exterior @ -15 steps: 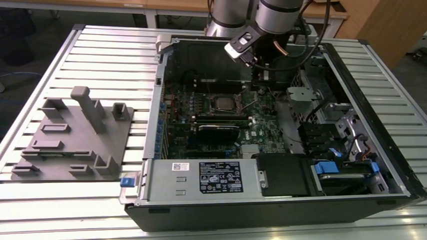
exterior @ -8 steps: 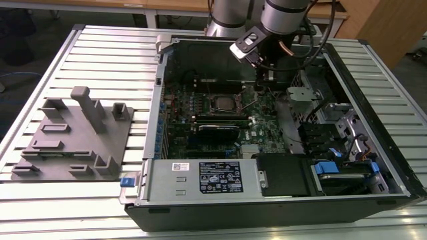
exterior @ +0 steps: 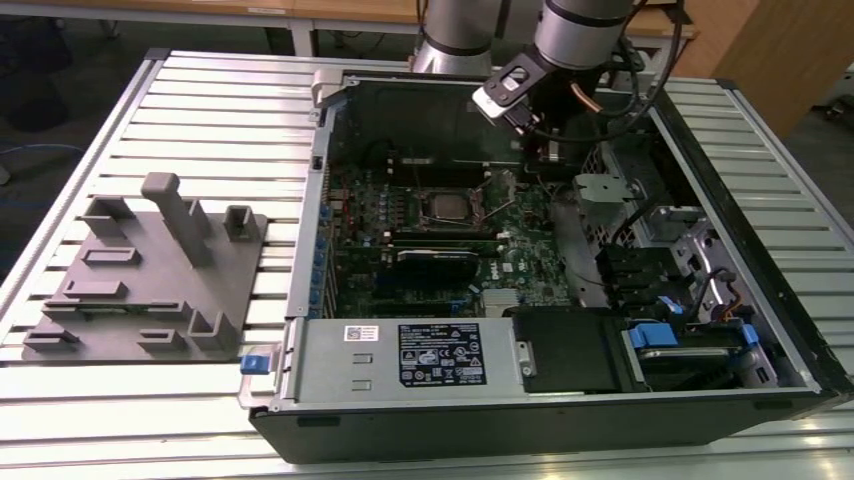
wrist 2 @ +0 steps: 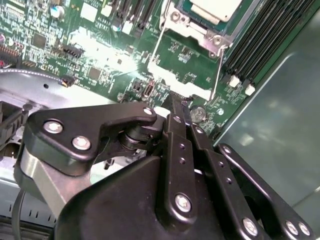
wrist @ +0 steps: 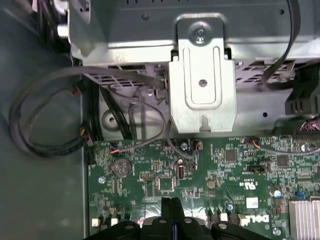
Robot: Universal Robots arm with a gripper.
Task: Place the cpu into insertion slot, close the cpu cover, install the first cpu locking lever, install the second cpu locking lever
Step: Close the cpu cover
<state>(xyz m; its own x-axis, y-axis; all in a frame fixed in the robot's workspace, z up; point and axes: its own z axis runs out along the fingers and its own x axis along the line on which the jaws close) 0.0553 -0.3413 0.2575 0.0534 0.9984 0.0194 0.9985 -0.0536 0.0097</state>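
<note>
**Inside the PC case: gripper empty, cpu sitting in its slot**

Inside the open PC case (exterior: 534,435) on the slatted table (exterior: 200,100), I'm hovering my gripper (wrist: 172,209) low over the green mobo (exterior: 400,245). Its fingers are pressing together w/ nothing between them. The cpu (wrist 2: 215,7) is sitting in the insertion slot (exterior: 422,206), silvery top facing up, near my fingertips in the second wrist view. The cpu cover (wrist 2: 197,31) is lying flat around it as a metal frame. Two thin wire levers (wrist 2: 218,70) are sticking up and out from the slot; they're not latching yet.

The case is also holding a labelled PSU box (exterior: 400,355) along the wall nearest the exterior cam, w/ a black drive cage (exterior: 574,350) beside it. In the first wrist view a silver bracket (wrist: 202,85) is standing past the board's edge. Outside the case, a grey fixture (exterior: 147,290) is sitting on the table at the exterior view's left.
</note>
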